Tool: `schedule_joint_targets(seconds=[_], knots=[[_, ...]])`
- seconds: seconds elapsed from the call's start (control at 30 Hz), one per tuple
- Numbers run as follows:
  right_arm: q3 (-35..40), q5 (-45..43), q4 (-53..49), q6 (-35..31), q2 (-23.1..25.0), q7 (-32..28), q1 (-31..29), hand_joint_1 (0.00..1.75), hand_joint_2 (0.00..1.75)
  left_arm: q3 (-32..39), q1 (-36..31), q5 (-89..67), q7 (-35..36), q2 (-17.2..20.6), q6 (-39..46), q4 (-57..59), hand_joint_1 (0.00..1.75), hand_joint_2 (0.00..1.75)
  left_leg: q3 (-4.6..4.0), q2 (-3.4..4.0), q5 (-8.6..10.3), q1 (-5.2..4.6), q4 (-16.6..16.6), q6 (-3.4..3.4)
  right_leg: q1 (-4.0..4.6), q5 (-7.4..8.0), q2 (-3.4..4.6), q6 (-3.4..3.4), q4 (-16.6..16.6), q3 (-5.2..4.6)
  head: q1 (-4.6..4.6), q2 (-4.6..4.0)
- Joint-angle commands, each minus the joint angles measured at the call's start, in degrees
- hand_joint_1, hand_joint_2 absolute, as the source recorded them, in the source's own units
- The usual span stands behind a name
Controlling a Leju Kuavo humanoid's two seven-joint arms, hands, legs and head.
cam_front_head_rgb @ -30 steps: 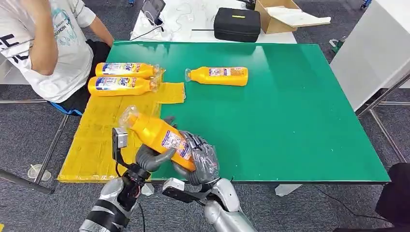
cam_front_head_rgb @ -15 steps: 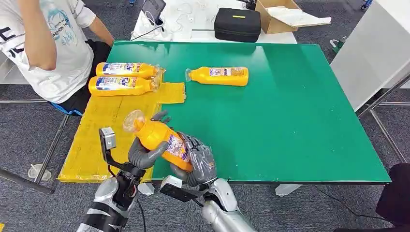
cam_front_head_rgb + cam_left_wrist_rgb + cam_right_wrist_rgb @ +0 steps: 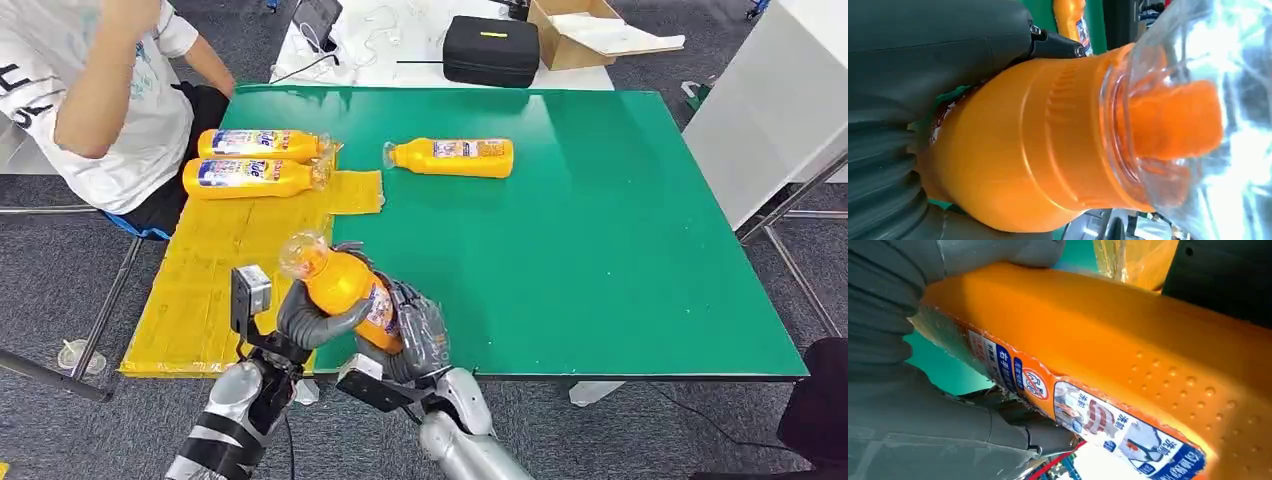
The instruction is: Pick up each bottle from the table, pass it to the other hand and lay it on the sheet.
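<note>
Holding the bottle (image 3: 345, 290) between both hands at the near edge of the table (image 3: 600, 250), you are mid-handover — the left hand (image 3: 315, 318) wraps the upper body just below the clear cap, the right hand (image 3: 415, 335) clasps the lower, labelled end. Both hands are closed on it; the left wrist view shows the thumb pressed along the orange shoulder, and the right wrist view shows fingers curled round the label side.

What matters for your next move is the bottle's long axis: it tilts steeply, cap up and toward the robot's left, base down and to the right. The sheet (image 3: 215, 280) lies directly to the left of the held bottle, under and beyond the left hand, so the left arm is the nearer one and should carry it once the right hand lets go.

Two bottles (image 3: 255, 160) already lie side by side at the sheet's far end, long axes across the table, caps to the right — one more bottle (image 3: 450, 157) waits on the green surface, well apart. To lay this one you would likely need to swing the cap down until the axis is level, and place it on the bare yellow area nearer the robot
</note>
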Motion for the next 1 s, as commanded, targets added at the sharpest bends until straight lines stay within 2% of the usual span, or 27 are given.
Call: schedule_joint_targets(seconds=[0.03, 0.1, 0.13, 0.17, 0.2, 0.23, 0.3, 0.33, 0.37, 0.5, 0.6, 0.67, 0.73, 0.77, 0.8, 0.83, 0.87, 0.93, 1.0], knots=[[0.6, 1.0, -0.1, -1.9, -1.2, 0.5, -2.4, 0.16, 1.75, -0.3, -3.2, 3.5, 1.3, 1.2, -1.3, 4.6, 1.75, 1.75, 0.13, 0.02, -0.02, -0.02, 0.0, 0.05, 0.00, -0.02, -0.04, -0.05, 0.0, 0.12, 0.00, 0.02], [0.6, 1.0, -0.1, -1.9, -1.2, 0.5, -2.4, 0.16, 1.75, -0.3, -3.2, 3.5, 1.3, 1.2, -1.3, 4.6, 1.75, 1.75, 0.34, 0.05, -0.08, -0.03, -0.1, 0.08, 0.01, -0.08, -0.05, -0.08, 0.0, 0.32, 0.00, 0.00], [0.6, 1.0, -0.1, -1.9, -1.2, 0.5, -2.4, 0.16, 1.75, -0.3, -3.2, 3.5, 1.3, 1.2, -1.3, 4.6, 1.75, 1.75, 0.18, 0.03, -0.03, -0.02, 0.0, 0.06, 0.01, -0.04, -0.04, -0.05, 0.0, 0.17, 0.00, 0.00], [0.6, 1.0, -0.1, -1.9, -1.2, 0.5, -2.4, 0.00, 1.75, -0.3, -3.2, 3.5, 1.3, 1.2, -1.3, 4.6, 1.75, 1.75, 0.41, 0.05, -0.09, -0.04, -0.1, 0.11, 0.01, -0.10, -0.07, -0.10, 0.0, 0.39, 0.00, 0.00], [-0.3, 0.7, -0.2, -1.9, -0.7, 0.5, -2.2, 0.00, 1.75, 0.8, -2.8, 3.9, 1.2, 0.9, -0.4, 3.8, 1.75, 1.75, 0.34, 0.04, -0.09, -0.04, 0.0, 0.10, 0.00, -0.09, -0.06, -0.08, 0.0, 0.33, 0.00, 0.00], [-0.4, 0.6, -0.2, -1.8, -0.8, 0.5, -2.3, 0.00, 0.00, 1.4, -2.8, 4.5, 1.1, 0.8, -0.4, 3.6, 1.75, 1.75, 0.30, 0.06, -0.08, -0.02, 0.0, 0.09, 0.02, -0.07, -0.04, -0.07, 0.0, 0.29, 0.00, 0.00], [-3.5, 0.5, -3.8, -1.9, -0.3, -0.2, -0.9, 0.00, 0.00, 5.5, -3.1, 5.6, 1.0, 0.7, 2.9, 1.5, 1.75, 1.75, 0.49, 0.09, -0.14, -0.05, -0.1, 0.13, 0.01, -0.13, -0.04, -0.10, 0.0, 0.46, 0.00, 0.00], [-3.7, 0.2, -4.8, -1.9, -0.4, -0.2, -0.7, 0.00, 0.00, 7.2, -3.3, 5.7, 1.6, 0.7, 4.2, 0.6, 1.75, 1.75, 0.09, 0.03, -0.02, -0.01, 0.0, 0.05, 0.01, -0.02, -0.03, -0.04, 0.0, 0.08, 0.00, 0.00], [-4.5, -0.2, -6.4, -1.9, -0.5, -0.1, -0.3, 0.00, 0.00, 9.4, -3.7, 5.5, 1.9, 0.4, 6.6, -0.1, 1.75, 1.75, 0.16, 0.05, -0.05, -0.01, 0.0, 0.06, 0.02, -0.05, -0.04, -0.07, 0.0, 0.15, 0.00, 0.00], [-5.6, -4.2, -12.4, -1.9, -1.1, -1.6, 1.0, 0.00, 0.00, 16.1, -6.8, -0.7, 0.0, 0.6, 19.9, -1.7, 1.75, 1.75, 0.12, 0.03, -0.05, 0.01, 0.1, 0.06, 0.05, -0.06, -0.07, -0.10, 0.1, 0.11, 0.00, 0.02], [-6.0, -6.8, -16.9, -1.9, -1.2, -3.1, 2.3, 0.00, 0.00, 19.4, -8.6, -1.4, -0.1, 0.4, 22.1, -1.4, 1.75, 1.75, 0.10, -0.01, -0.02, 0.03, 0.1, 0.05, 0.06, -0.04, -0.10, -0.09, 0.1, 0.09, -0.02, 0.00], [-5.7, -6.9, -17.5, -1.9, -1.3, -2.9, 2.4, 0.00, 0.00, 19.6, -8.7, -1.5, 0.1, 0.5, 22.1, -1.4, 1.75, 1.75, 0.03, -0.05, 0.04, 0.02, 0.0, 0.04, 0.04, -0.01, -0.10, -0.05, 0.0, 0.02, 0.00, 0.00], [-6.9, -9.2, -22.2, -1.9, -0.7, -6.1, 4.1, 0.00, 0.00, 19.1, -9.6, -9.8, -3.5, 0.9, 31.3, -2.2, 1.75, 1.75, 0.08, -0.05, 0.02, 0.02, 0.0, 0.05, 0.03, -0.04, -0.10, -0.04, 0.0, 0.08, 0.00, 0.00], [-6.5, -9.8, -23.4, -1.9, -1.0, -6.0, 4.3, 0.00, 0.00, 19.0, -10.0, -11.5, -3.9, 1.0, 32.6, -2.4, 1.75, 1.75, 0.19, -0.04, -0.04, 0.01, 0.0, 0.09, 0.04, -0.10, -0.12, -0.06, 0.0, 0.20, 0.00, 0.00], [-7.7, -10.3, -26.1, -1.9, -0.1, -8.4, 5.2, 0.00, 0.00, 19.0, -10.8, -15.1, -4.7, 1.4, 36.8, -2.7, 1.75, 1.75, 0.12, -0.01, -0.02, 0.03, 0.0, 0.08, 0.04, -0.07, -0.09, -0.05, 0.0, 0.12, 0.00, 0.00], [-7.3, -12.0, -28.2, -1.9, 0.1, -9.5, 5.6, 0.00, 0.00, 17.7, -11.6, -22.7, -5.5, 2.5, 44.0, -2.3, 1.75, 1.75, 0.22, -0.03, -0.07, 0.02, 0.1, 0.11, 0.05, -0.13, -0.14, -0.07, 0.1, 0.23, 0.00, 0.00], [-7.0, -12.9, -29.7, -1.9, 0.2, -10.2, 5.9, 0.00, 0.00, 18.0, -12.4, -23.9, -5.2, 2.8, 44.4, -1.6, 1.75, 1.75, 0.10, -0.08, -0.02, 0.01, 0.1, 0.07, 0.03, -0.10, -0.16, -0.06, 0.1, 0.12, 0.02, 0.00], [-6.2, -13.9, -31.3, -1.9, 0.2, -10.8, 5.8, 0.00, 0.00, 15.3, -14.5, -35.5, -3.5, 5.1, 51.5, 2.8, 1.75, 1.75, 0.07, -0.05, -0.02, 0.02, 0.1, 0.05, 0.04, -0.09, -0.12, -0.09, 0.1, 0.09, 0.00, 0.00], [-4.6, -14.7, -31.2, -1.9, -0.6, -10.4, 5.0, 0.00, 0.00, 10.9, -17.8, -48.5, 0.3, 7.8, 55.2, 11.5, 1.75, 1.75, 0.12, -0.04, 0.01, 0.02, 0.0, 0.04, 0.04, -0.06, -0.11, -0.09, 0.1, 0.14, 0.02, 0.00]])
